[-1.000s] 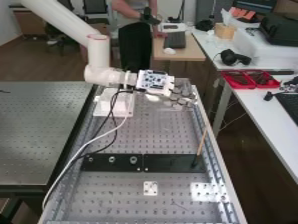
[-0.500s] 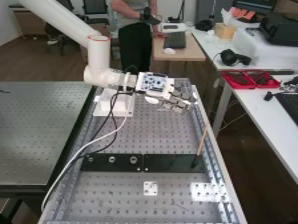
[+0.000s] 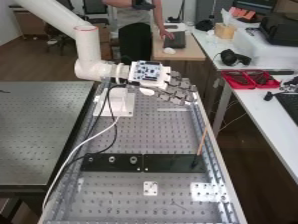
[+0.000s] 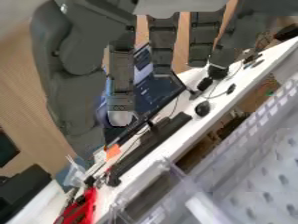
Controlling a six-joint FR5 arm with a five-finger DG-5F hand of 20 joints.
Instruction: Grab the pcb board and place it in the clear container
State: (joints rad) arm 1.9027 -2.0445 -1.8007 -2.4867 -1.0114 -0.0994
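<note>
Above the far end of the bench, the hand [image 3: 177, 89] is held level in the high view, its fingers extended toward the right and slightly spread. A board with blue and white parts [image 3: 148, 71] sits on the hand's upper side; whether it is part of the hand I cannot tell. In the wrist view the hand [image 4: 121, 75] has nearly straight fingers with nothing between them. Clear plastic walls of the container [image 4: 189, 186] stand over the perforated bench top in that view. A pale edge [image 3: 173, 109], perhaps the container's, lies below the fingers in the high view.
A black bar [image 3: 174, 163] crosses the perforated bench [image 3: 126, 200], with a thin brown stick [image 3: 202, 142] leaning up from it. Black and white cables [image 3: 90, 142] run along the bench's left side. Red trays [image 3: 249, 79] rest on the right-hand table.
In the high view the hand and the board on it have risen and shifted slightly left, along with the arm's wrist. The fingers remain extended.
</note>
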